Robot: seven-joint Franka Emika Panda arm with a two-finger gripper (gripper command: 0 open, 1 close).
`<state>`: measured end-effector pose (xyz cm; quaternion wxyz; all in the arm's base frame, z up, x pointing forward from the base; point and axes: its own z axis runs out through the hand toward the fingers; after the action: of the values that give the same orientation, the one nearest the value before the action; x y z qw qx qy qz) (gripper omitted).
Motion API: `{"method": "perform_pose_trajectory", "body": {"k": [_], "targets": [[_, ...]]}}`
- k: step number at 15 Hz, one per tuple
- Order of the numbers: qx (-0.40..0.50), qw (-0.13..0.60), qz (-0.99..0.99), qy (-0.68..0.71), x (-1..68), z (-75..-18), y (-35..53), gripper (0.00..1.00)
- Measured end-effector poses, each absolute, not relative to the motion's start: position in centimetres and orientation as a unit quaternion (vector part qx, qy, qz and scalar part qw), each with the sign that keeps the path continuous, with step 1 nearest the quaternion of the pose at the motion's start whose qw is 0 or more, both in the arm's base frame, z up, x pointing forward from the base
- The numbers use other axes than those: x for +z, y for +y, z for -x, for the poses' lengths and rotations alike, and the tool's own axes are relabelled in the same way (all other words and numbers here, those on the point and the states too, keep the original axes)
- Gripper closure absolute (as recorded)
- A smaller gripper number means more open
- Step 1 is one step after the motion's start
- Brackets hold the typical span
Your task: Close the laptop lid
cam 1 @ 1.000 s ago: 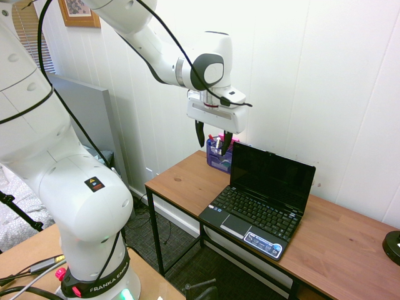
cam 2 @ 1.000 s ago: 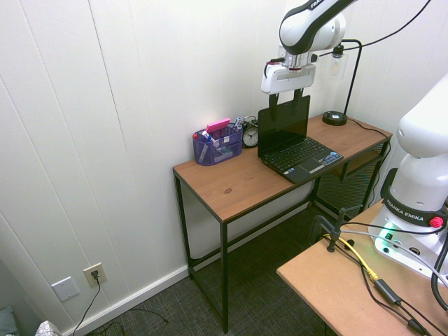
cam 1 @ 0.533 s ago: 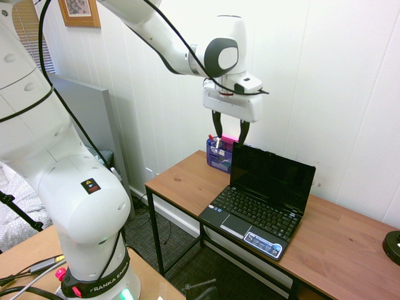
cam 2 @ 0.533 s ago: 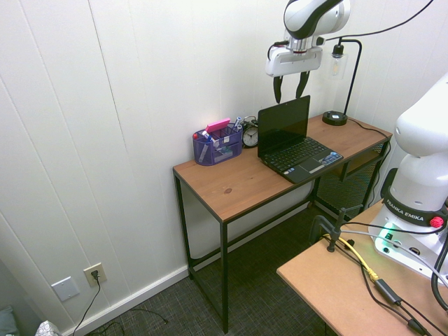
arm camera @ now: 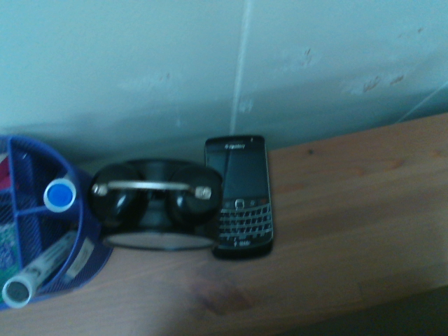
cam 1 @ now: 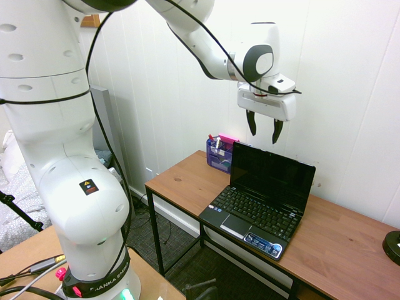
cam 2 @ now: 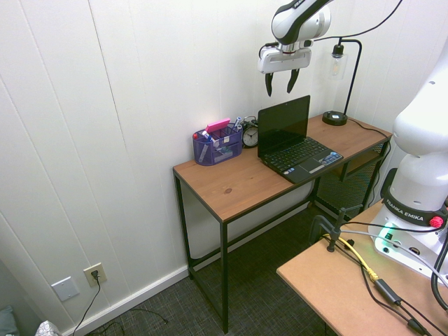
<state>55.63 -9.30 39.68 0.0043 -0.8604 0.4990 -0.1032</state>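
Observation:
A small black netbook stands open on the wooden table (cam 1: 350,244), its keyboard (cam 1: 257,211) facing the front edge. The laptop lid (cam 1: 272,177) (cam 2: 283,124) is upright, leaning slightly back, with its dark display showing. My gripper (cam 1: 264,136) (cam 2: 279,89) hangs open in the air above the lid's top edge, close to the wall, fingers pointing down and holding nothing. It is clear of the lid. The wrist view does not show the laptop.
A blue mesh organizer (cam 2: 218,144) (arm camera: 31,231) with pens stands beside the laptop by the wall. Behind the lid sit a black alarm clock (arm camera: 154,203) (cam 2: 250,134) and a black keypad phone (arm camera: 241,196). A lamp base (cam 2: 335,117) rests at the table's far end.
The gripper has risen from beside the lid's corner and moved along the wall to above the lid's top edge, staying open. The laptop has not moved.

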Motion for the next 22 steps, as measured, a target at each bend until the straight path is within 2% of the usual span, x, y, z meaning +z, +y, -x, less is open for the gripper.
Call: {"method": "perform_pose_trajectory", "body": {"k": [3, 4, 10, 22], "targets": [[-0.105, 0.001, 0.853, 0.512, 38.0, -57.8, -11.1, 0.00], [-0.102, -0.002, 0.851, 0.516, 37.2, -58.2, -11.6, 1.00], [-0.084, -0.006, 0.846, 0.527, 33.8, -59.8, -12.4, 1.00], [-0.061, -0.008, 0.846, 0.530, 33.3, -59.3, -12.7, 1.00]]}}
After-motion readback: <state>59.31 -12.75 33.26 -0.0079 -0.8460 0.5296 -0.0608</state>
